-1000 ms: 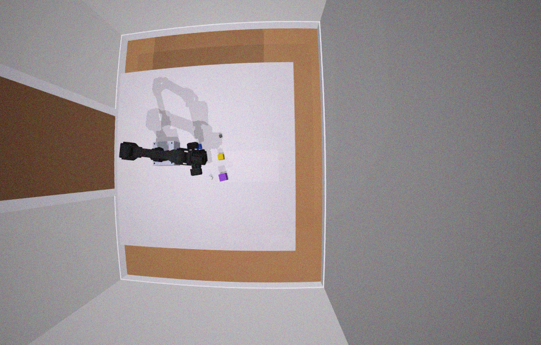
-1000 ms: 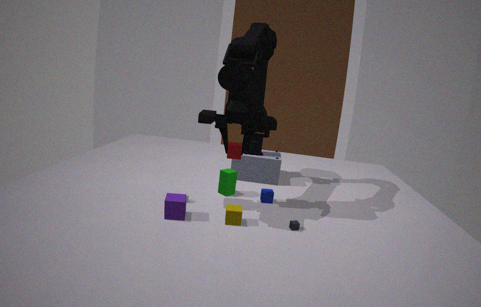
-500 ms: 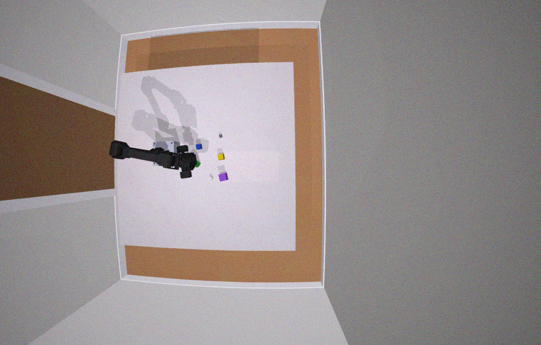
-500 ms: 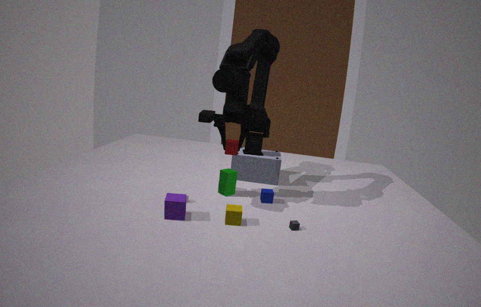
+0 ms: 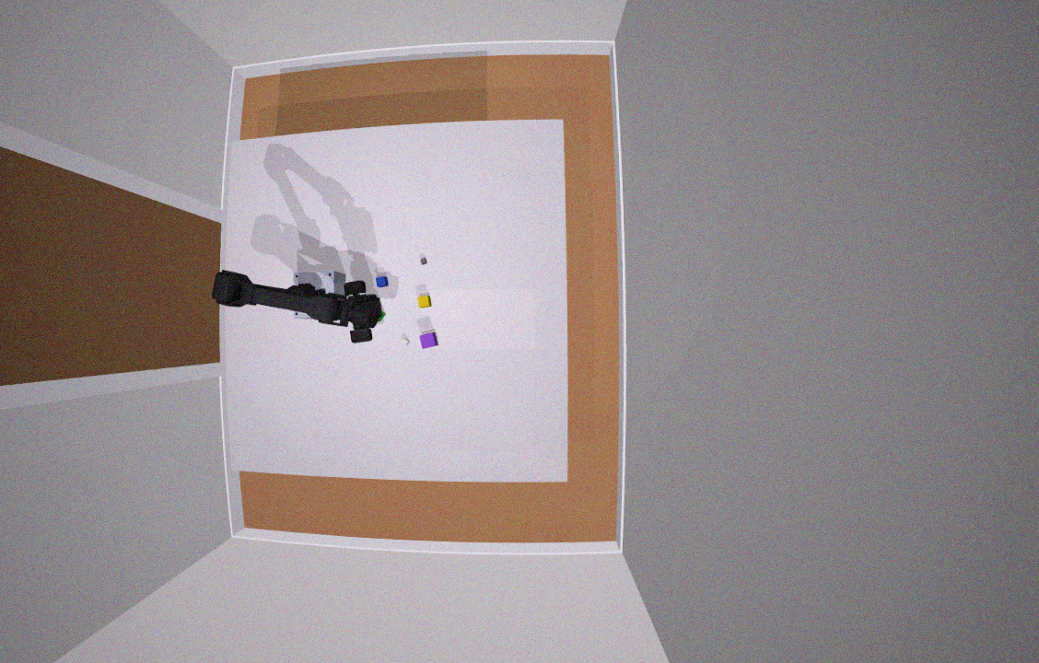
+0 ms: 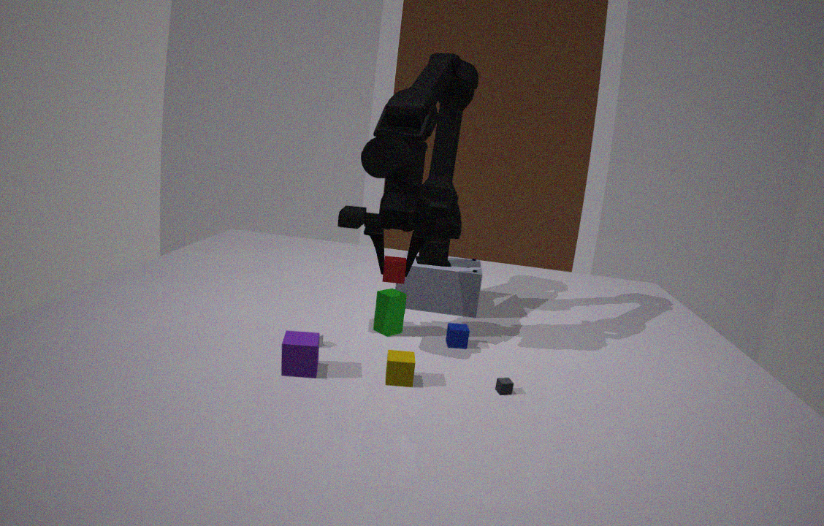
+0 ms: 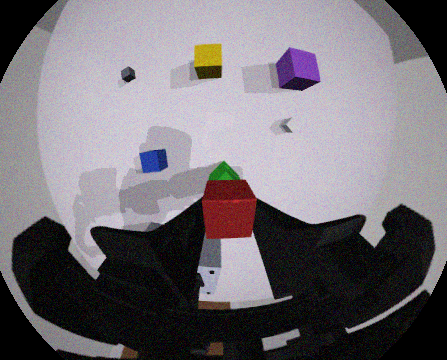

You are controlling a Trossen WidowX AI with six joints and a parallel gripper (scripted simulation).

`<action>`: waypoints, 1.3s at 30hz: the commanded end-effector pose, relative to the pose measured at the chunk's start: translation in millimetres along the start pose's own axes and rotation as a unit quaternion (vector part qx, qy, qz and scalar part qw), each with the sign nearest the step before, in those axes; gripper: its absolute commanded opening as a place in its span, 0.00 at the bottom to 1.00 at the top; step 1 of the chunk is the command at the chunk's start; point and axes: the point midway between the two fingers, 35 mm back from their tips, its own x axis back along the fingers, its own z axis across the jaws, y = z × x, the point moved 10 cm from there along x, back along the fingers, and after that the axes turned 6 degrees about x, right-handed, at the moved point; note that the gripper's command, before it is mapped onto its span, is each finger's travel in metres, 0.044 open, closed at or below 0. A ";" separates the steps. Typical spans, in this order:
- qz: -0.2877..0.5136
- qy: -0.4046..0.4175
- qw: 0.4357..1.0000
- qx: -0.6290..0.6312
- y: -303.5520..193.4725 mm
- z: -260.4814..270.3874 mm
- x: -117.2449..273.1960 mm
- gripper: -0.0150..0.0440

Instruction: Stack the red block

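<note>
jaws [image 6: 394, 264] pinch the red block [image 6: 394, 269] on two opposite sides and hold it in the air, just above the green tower [image 6: 389, 312] and apart from its top. green tower stands upright on the worktop [image 6: 206, 425], near the grey arm base [image 6: 444, 288]. blue block [image 6: 457, 334], yellow block [image 6: 399, 368], purple block [image 6: 299, 353] and small dark cube [image 6: 503, 386] sit apart on the worktop.
</note>
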 end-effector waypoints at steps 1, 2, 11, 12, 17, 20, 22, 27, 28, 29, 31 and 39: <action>0.008 0.003 1.000 0.002 -2.8 1.0 -16.3 0.25; 0.008 0.003 1.000 0.002 -3.1 1.0 -20.2 0.25; 0.008 0.003 1.000 0.002 -3.4 1.1 -23.2 0.25; 0.008 0.003 1.000 0.002 -3.4 1.1 -23.2 0.25; 0.008 0.003 1.000 0.002 -3.4 1.1 -23.1 0.25; 0.008 0.003 1.000 0.002 -3.4 1.1 -23.2 0.25; 0.008 0.003 1.000 0.002 -3.4 1.1 -23.5 0.25; 0.008 0.003 1.000 0.002 -3.4 1.1 -24.1 0.25; 0.008 0.003 1.000 0.002 -3.4 1.1 -24.2 0.25; 0.008 0.003 1.000 0.002 -3.4 1.1 -24.4 0.25; 0.008 0.003 1.000 0.002 -3.4 1.1 -24.6 0.25; 0.008 0.003 1.000 0.002 -3.4 1.1 -24.7 0.25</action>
